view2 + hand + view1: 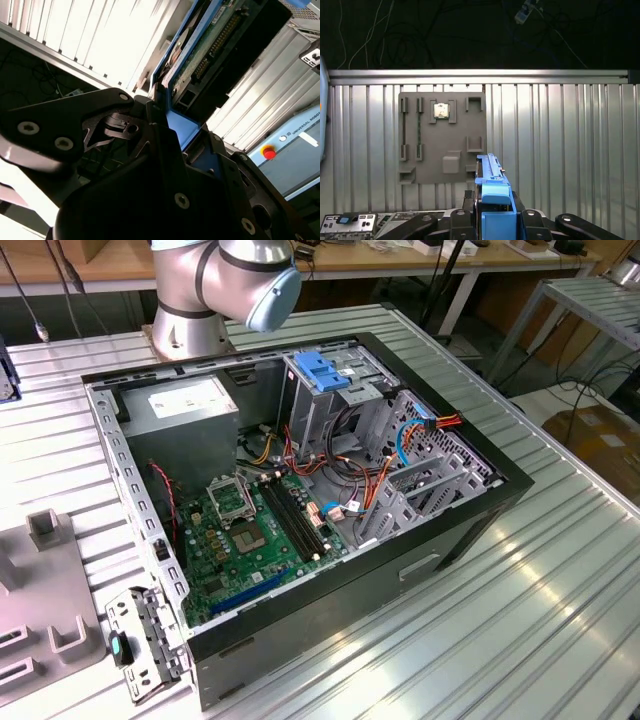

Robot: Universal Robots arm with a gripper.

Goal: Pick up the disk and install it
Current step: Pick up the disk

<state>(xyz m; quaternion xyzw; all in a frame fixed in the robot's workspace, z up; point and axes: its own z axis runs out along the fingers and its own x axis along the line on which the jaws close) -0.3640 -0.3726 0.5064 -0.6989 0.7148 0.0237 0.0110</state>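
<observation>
Noted a ribbed metal table point(520, 620) carrying an open black computer case point(330, 590), with a green motherboard point(240, 530) exposed inside and a metal drive cage point(322, 375) with a blue top standing near the arm's end. Saw the arm point(230, 280) rising just behind the case. Found a grey fixture plate point(442, 137) lying flat on the table in the first wrist view. Caught the gripper point(494, 220) in both wrist views, fingers point(160, 120) clamped on the disk point(492, 187), held edge-on in its blue carrier, up clear of the table. Spotted a small square chip point(441, 110) seated in one plate pocket.
</observation>
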